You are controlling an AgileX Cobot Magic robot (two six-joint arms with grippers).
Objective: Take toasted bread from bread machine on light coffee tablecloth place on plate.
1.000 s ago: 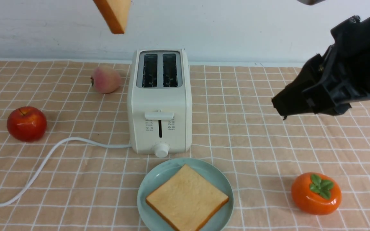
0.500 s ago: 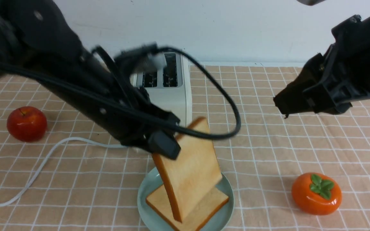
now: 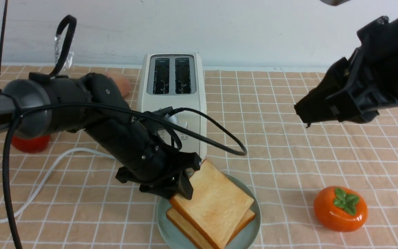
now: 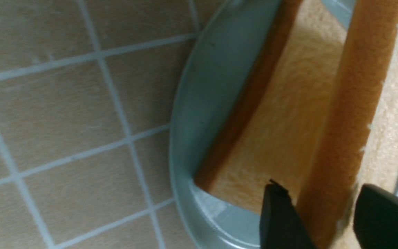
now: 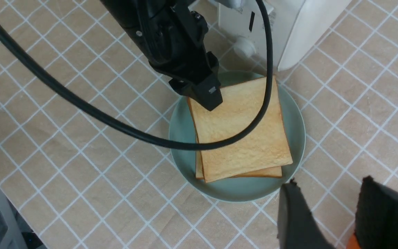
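Observation:
Two slices of toasted bread are stacked on the mint plate (image 3: 245, 238) in front of the cream bread machine (image 3: 171, 90), whose slots are empty. My left gripper (image 3: 182, 188) is opening around the near-left edge of the top slice (image 3: 216, 204), which rests tilted on the lower slice (image 3: 181, 223). In the left wrist view the fingers (image 4: 278, 214) straddle the orange crust (image 4: 354, 90) above the plate (image 4: 206, 86). My right gripper (image 3: 302, 116) hovers at the right, open and empty (image 5: 327, 181). The stack (image 5: 240, 135) also shows in the right wrist view.
The checked tablecloth (image 3: 288, 166) covers the table. An orange persimmon (image 3: 340, 209) sits at the front right. A red apple (image 3: 29, 145) and a peach (image 3: 123, 84) are partly hidden behind my left arm. The white cord (image 3: 47, 173) trails left.
My left arm came down from above with the second slice, swung it from near upright to almost flat on the first slice. The plate shifted slightly right. The right arm stayed still.

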